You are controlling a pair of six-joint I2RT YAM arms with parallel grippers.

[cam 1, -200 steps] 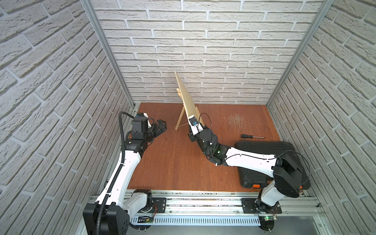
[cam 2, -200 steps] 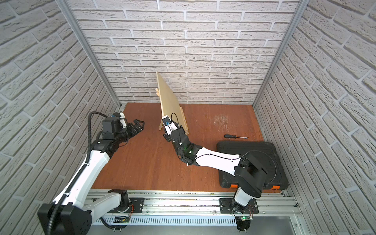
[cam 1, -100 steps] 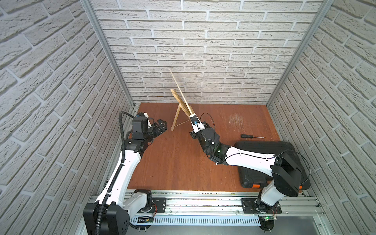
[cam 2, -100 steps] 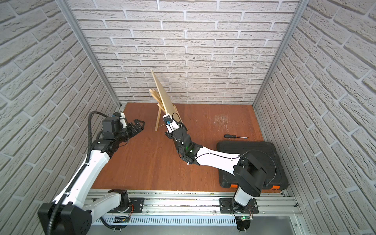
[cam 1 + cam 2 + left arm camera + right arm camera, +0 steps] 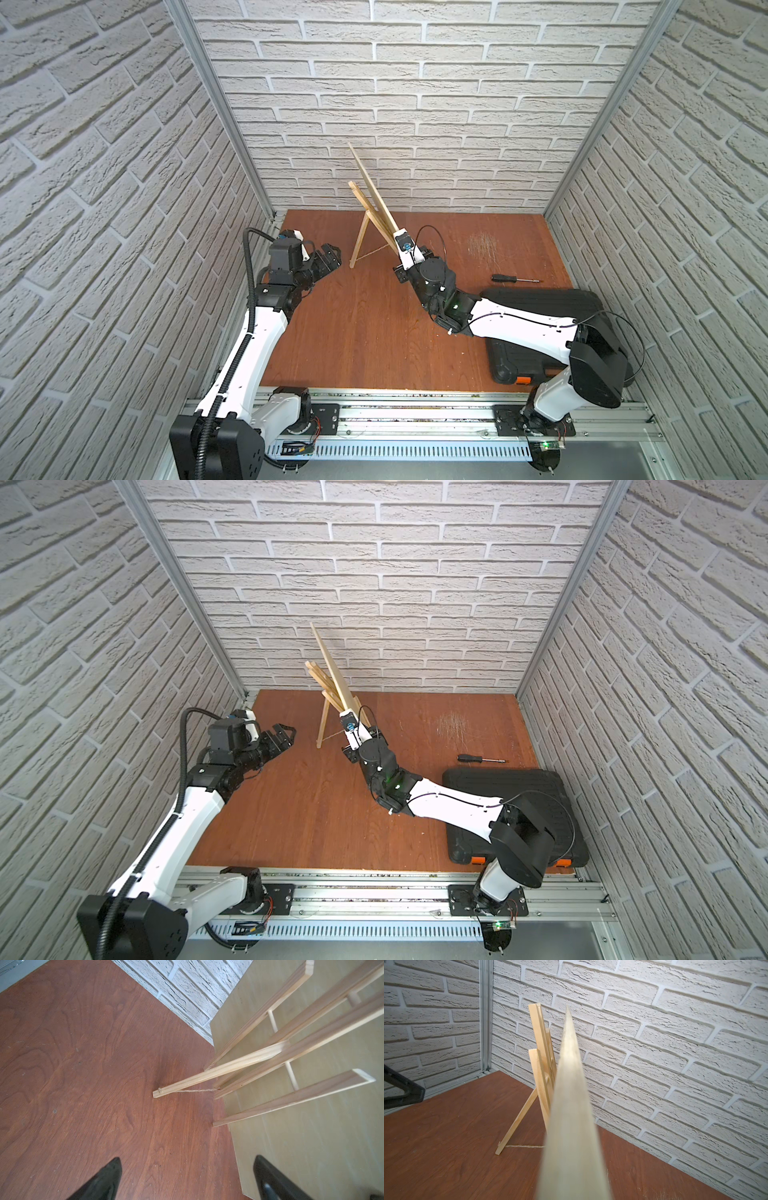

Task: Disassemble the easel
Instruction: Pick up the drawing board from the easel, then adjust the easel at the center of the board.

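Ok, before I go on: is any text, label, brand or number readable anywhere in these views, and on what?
No text can be read.
The plywood board and easel: bare wood.
The black case and screwdriver: no lettering shows.
A blue mark on the right arm's wrist camera: too small to read.

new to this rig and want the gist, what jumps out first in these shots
A pale plywood board stands steeply tilted at the back of the table, its near edge pinched in the right gripper. On the side toward the left arm stands the small wooden easel, back leg splayed, with the left gripper open close by.
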